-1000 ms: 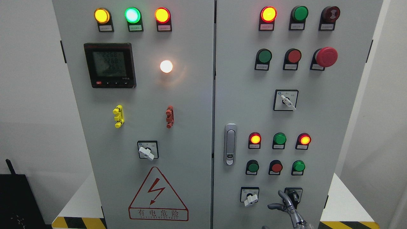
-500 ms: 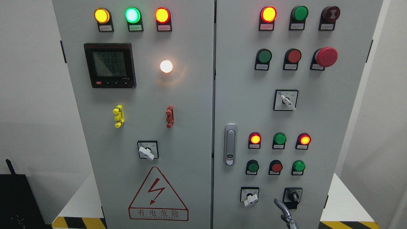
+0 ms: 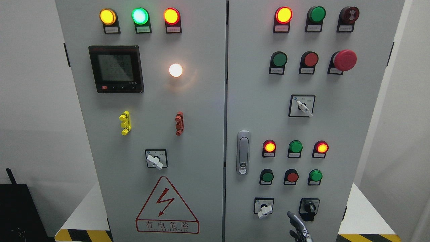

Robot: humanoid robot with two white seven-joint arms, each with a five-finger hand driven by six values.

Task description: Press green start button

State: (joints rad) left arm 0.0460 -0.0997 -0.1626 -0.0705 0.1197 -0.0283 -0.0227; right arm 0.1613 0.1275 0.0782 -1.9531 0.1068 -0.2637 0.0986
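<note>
Fingers (image 3: 295, 220) of the right hand (image 3: 300, 230) were seen rising from the bottom edge, at about five o'clock from the picture's centre; so little of the hand was shown that it could not be told whether it was spread or curled, and nothing was seen held in it. One metal fingertip was pointed upward between the white selector switch (image 3: 264, 207) and the black key switch (image 3: 309, 207) on the lower part of the right cabinet door (image 3: 336, 134), just beside the black one; contact with the panel could not be judged.

At twelve o'clock from the fingers, a row of three push buttons was mounted: a green start button (image 3: 267, 176), a red button (image 3: 292, 176) and a second, brighter green button (image 3: 315, 175). All three were clear of the hand. Which of the green ones was meant could not be read from the labels. Above them, two lit red lamps were set on either side of a green lamp (image 3: 295, 147). A door handle (image 3: 243, 152) was fitted at nine o'clock from that row.

Higher on the door, another selector switch (image 3: 302, 106), a green and red button pair and a red emergency stop (image 3: 344, 60) were mounted.

On the left door (image 3: 201, 134), a warning triangle (image 3: 167, 206), a digital meter (image 3: 116, 69) and a lit white lamp (image 3: 175, 70) were shown.
</note>
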